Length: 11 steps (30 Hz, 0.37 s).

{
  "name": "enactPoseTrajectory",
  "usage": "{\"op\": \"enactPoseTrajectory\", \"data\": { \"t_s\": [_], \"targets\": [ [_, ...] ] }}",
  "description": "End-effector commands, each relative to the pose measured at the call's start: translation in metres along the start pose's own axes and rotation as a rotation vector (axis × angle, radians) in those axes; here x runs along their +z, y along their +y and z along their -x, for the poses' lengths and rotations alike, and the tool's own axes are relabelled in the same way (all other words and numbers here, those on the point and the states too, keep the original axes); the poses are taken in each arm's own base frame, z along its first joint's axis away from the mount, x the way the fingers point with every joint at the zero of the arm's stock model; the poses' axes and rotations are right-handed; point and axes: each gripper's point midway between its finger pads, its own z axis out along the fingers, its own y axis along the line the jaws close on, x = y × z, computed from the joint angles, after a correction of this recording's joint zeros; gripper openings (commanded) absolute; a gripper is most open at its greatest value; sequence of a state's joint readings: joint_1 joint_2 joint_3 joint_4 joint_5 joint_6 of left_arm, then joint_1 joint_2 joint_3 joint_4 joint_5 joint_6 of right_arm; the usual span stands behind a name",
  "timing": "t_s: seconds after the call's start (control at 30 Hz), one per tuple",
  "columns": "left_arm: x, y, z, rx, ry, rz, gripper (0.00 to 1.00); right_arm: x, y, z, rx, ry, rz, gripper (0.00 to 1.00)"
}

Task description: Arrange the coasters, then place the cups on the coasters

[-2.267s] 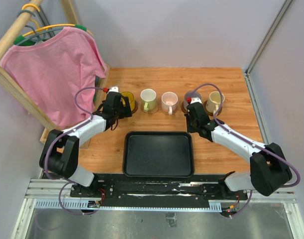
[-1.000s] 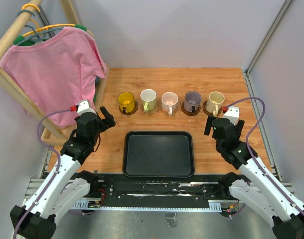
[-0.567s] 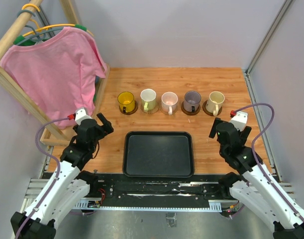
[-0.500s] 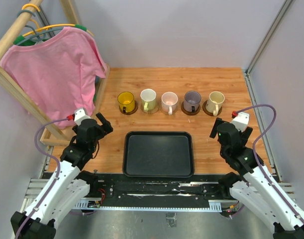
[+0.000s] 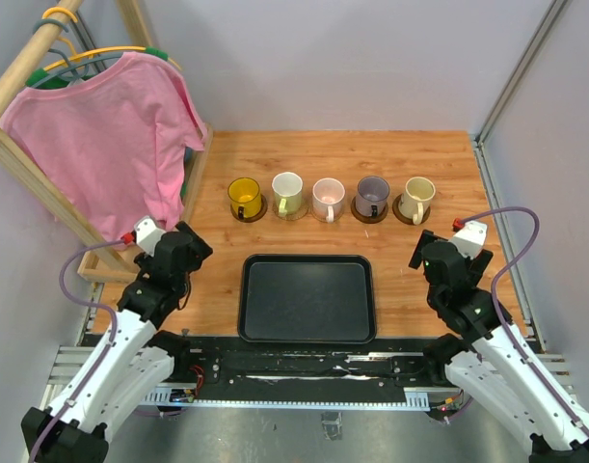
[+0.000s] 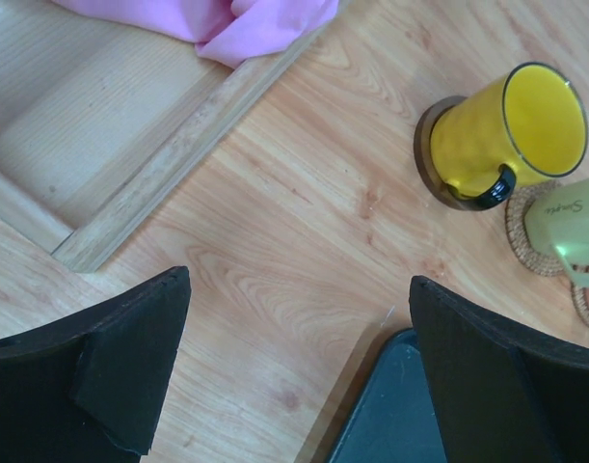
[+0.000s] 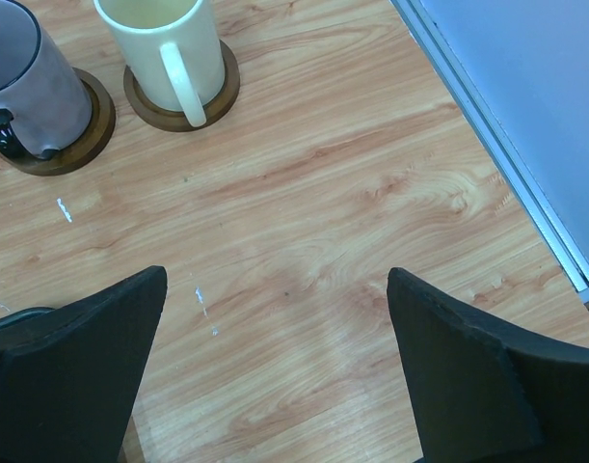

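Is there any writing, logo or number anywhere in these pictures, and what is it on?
"Sp…": cursive script on the side of the pale green-white cup, seen in the left wrist view. Only the first letters can be guessed, and the rest is too blurred to read.
No other text shows: none on the yellow cup, the black tray or the pink shirt.
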State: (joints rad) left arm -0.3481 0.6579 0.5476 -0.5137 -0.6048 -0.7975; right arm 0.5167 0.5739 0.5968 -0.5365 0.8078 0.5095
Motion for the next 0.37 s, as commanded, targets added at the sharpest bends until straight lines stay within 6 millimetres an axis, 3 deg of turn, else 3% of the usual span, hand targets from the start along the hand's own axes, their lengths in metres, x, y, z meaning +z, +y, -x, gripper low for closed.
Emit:
{"op": "enactPoseTrajectory", "data": {
  "t_s": [0.0, 0.33],
  "targets": [
    [-0.0022, 0.0088, 0.0107, -0.056, -0.063, 0.024, 1.00, 0.0031, -0.0101, -0.0036, 0.009, -0.003, -0.059, 0.98],
    [-0.0035, 0.0053, 0.0067, -0.058, -0.065, -0.031, 1.00, 0.0035, -0.0116, -0.0048, 0.008, -0.005, -0.067, 0.98]
  ]
}}
